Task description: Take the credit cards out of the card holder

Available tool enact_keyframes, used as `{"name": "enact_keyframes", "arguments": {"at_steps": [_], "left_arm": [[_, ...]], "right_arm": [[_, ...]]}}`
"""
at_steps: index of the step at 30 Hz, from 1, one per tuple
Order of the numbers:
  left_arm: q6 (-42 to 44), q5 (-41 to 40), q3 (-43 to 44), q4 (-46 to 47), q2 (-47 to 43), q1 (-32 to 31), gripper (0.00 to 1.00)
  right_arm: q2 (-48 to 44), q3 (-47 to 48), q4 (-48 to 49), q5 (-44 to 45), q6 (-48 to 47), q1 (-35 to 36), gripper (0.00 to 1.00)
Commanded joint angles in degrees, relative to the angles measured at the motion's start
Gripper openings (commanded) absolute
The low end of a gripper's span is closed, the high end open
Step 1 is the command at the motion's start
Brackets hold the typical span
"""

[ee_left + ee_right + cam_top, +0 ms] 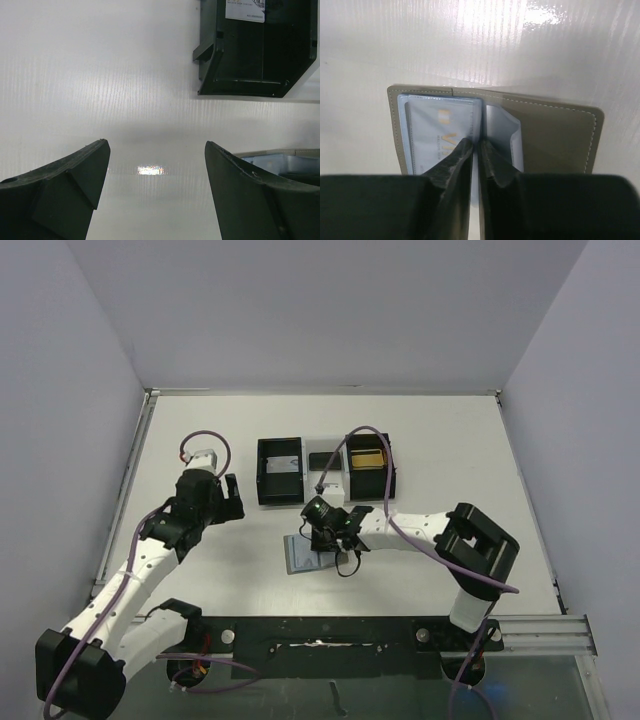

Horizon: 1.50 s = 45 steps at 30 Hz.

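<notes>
The card holder lies open on the white table, grey outside with two grey-blue pocket panels; it also shows in the top view. A pale credit card with gold lettering sits in the left panel. My right gripper is down on the holder's middle, its fingers pinched on the card's raised right edge. It is at the holder's right side in the top view. My left gripper is open and empty over bare table, left of the holder; it also shows in the top view.
Two black bins with a white one between them stand behind the holder, with a gold object in the right bin. The left bin shows in the left wrist view. Grey walls enclose the table; a rail runs along the near edge.
</notes>
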Motion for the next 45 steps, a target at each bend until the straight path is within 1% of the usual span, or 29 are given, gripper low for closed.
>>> {"name": "enact_keyframes", "arguments": {"at_steps": [1, 4, 7, 9, 10, 14, 16, 17, 22, 25, 26, 30, 31, 35, 41, 45], "left_arm": [[0.4, 1.1, 1.7, 1.9, 0.7, 0.4, 0.77], [0.5, 2.1, 1.7, 2.1, 1.2, 0.4, 0.77], [0.5, 7.3, 1.4, 3.3, 1.4, 0.3, 0.77], [-0.8, 13.6, 0.2, 6.0, 1.0, 0.4, 0.77], [-2.3, 17.3, -0.8, 9.2, 0.8, 0.3, 0.76], [-12.0, 35.2, -5.9, 21.9, 1.5, 0.0, 0.68], [-15.9, 40.9, -7.8, 27.5, 2.4, -1.2, 0.66], [-16.9, 41.7, -8.3, 29.0, 3.0, -2.2, 0.66], [-18.6, 39.9, -8.6, 31.6, 9.1, -9.3, 0.66], [-21.1, 39.1, -9.2, 35.9, 12.1, -12.5, 0.65], [-22.0, 36.9, -9.4, 36.6, 13.1, -13.1, 0.65], [-24.5, 32.3, -10.7, 38.1, 16.5, -13.7, 0.63], [-25.8, 30.7, -11.5, 39.7, 17.1, -13.7, 0.62], [-30.0, 30.0, -14.1, 46.4, 20.0, -13.7, 0.61], [-31.1, 29.3, -14.6, 47.8, 22.7, -14.2, 0.6], [-30.6, 27.9, -15.5, 47.0, 24.2, -14.3, 0.6]], "right_arm": [[-2.0, -3.9, 5.2, -4.9, 0.7, -1.9, 0.06], [-3.0, -5.8, 7.7, -6.7, 0.9, -2.8, 0.01], [-3.8, -7.6, 9.5, -8.3, 0.9, -3.8, 0.0], [-4.5, -9.3, 11.9, -10.3, 1.3, -4.8, 0.0], [-4.8, -10.5, 13.8, -11.5, 1.7, -5.4, 0.0], [-5.5, -15.2, 20.0, -15.7, 3.4, -7.8, 0.0], [-5.9, -17.8, 23.7, -17.7, 4.3, -8.7, 0.0], [-5.9, -18.9, 25.2, -18.5, 4.9, -9.0, 0.0], [-5.3, -21.0, 27.6, -20.3, 6.4, -10.0, 0.0], [-5.3, -20.7, 27.5, -20.3, 6.3, -10.0, 0.0], [-5.3, -20.7, 27.4, -20.2, 6.3, -10.0, 0.0], [-5.2, -20.7, 26.3, -19.9, 6.3, -10.3, 0.0], [-5.0, -20.7, 26.1, -20.0, 6.5, -10.3, 0.0], [-4.5, -20.5, 26.2, -20.4, 6.5, -10.7, 0.0], [-4.2, -20.7, 26.6, -20.8, 6.4, -10.9, 0.0], [-4.1, -20.9, 27.4, -21.1, 6.4, -10.9, 0.0]]}}
